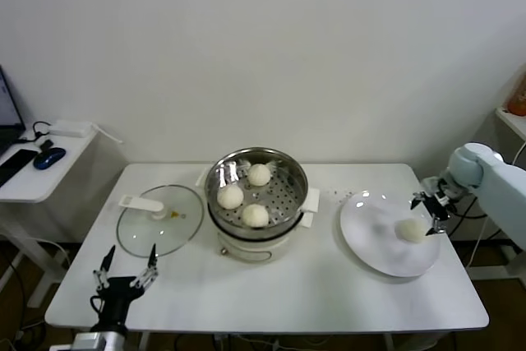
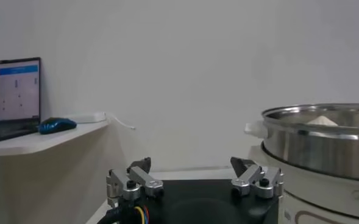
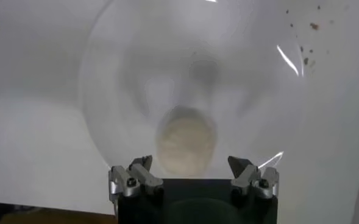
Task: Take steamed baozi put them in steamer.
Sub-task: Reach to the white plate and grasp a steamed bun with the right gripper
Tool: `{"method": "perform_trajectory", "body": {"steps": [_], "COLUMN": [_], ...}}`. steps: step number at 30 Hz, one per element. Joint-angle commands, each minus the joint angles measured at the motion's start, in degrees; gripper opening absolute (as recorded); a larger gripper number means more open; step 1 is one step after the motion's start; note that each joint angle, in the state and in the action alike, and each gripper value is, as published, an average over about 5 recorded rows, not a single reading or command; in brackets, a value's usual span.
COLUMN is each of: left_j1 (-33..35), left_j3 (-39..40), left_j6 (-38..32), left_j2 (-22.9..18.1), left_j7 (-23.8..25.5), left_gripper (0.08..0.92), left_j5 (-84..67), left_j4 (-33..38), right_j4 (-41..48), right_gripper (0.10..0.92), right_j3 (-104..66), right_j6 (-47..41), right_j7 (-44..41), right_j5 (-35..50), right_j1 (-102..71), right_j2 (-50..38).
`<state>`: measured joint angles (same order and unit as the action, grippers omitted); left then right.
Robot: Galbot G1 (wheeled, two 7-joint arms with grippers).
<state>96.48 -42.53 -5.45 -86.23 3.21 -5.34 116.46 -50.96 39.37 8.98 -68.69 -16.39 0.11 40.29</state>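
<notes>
The steel steamer stands mid-table on its white cooker base and holds three off-white baozi: one at the back, one at the left, one at the front. A fourth baozi lies on the white plate at the right. It also shows in the right wrist view. My right gripper is open, just above and beside that baozi, its jaws wide apart. My left gripper is open and empty near the table's front left edge. The steamer's rim shows in the left wrist view.
A glass lid with a white handle lies flat left of the steamer. A side desk at the far left holds a blue mouse and a laptop. A shelf edge is at the far right.
</notes>
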Motion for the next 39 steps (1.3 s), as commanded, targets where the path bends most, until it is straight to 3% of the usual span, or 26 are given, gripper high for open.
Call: {"method": "perform_trajectory", "body": {"steps": [1, 23, 31, 39], "left_j1": [-0.24, -0.78, -0.77, -0.89], "left_j3": [-0.2, -0.73, -0.73, -0.74], "left_j6": [0.17, 0.44, 0.37, 0.39], "left_j2": [-0.11, -0.29, -0.35, -0.39], "left_j7": [0.0, -0.08, -0.1, -0.11], "left_gripper": [0.823, 0.823, 0.823, 0.823], "left_j5": [0.04, 0.03, 0.02, 0.0], "left_j4": [-0.31, -0.55, -0.69, -0.64], "right_j4": [5.41, 8.22, 8.29, 7.3], "right_gripper": [0.823, 0.82, 0.674, 0.649], "right_j3": [-4.55, -6.27, -6.35, -5.51], "right_j6": [1.85, 2.01, 2.11, 1.98], "right_j7": [0.3, -0.02, -0.15, -0.58], "right_j5": [-5.21, -6.56, -6.56, -4.35], "right_j1": [-3.26, -4.15, -4.27, -3.08], "right_j2": [4.0, 6.54, 6.63, 5.7]}}
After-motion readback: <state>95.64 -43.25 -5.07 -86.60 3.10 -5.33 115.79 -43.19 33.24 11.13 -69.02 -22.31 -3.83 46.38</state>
